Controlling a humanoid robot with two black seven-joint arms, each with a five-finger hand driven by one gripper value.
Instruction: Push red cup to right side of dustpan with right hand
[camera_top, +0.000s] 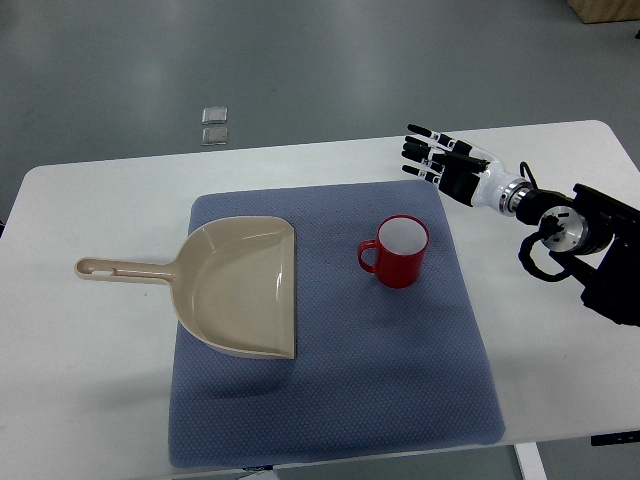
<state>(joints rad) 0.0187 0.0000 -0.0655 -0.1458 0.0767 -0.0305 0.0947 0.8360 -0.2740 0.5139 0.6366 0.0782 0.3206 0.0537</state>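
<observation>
A red cup (398, 255) with a white inside stands upright on the blue mat (330, 400), its handle pointing left. A beige dustpan (240, 285) lies on the mat to the cup's left, handle stretching left onto the table, with a gap between its open edge and the cup. My right hand (435, 155) hovers above the mat's far right corner, up and to the right of the cup, fingers spread and holding nothing. Its arm comes in from the right edge.
The white table (90, 380) carries the mat and ends close to the bottom of the picture. Two small clear square objects (214, 125) lie on the grey floor beyond the far edge.
</observation>
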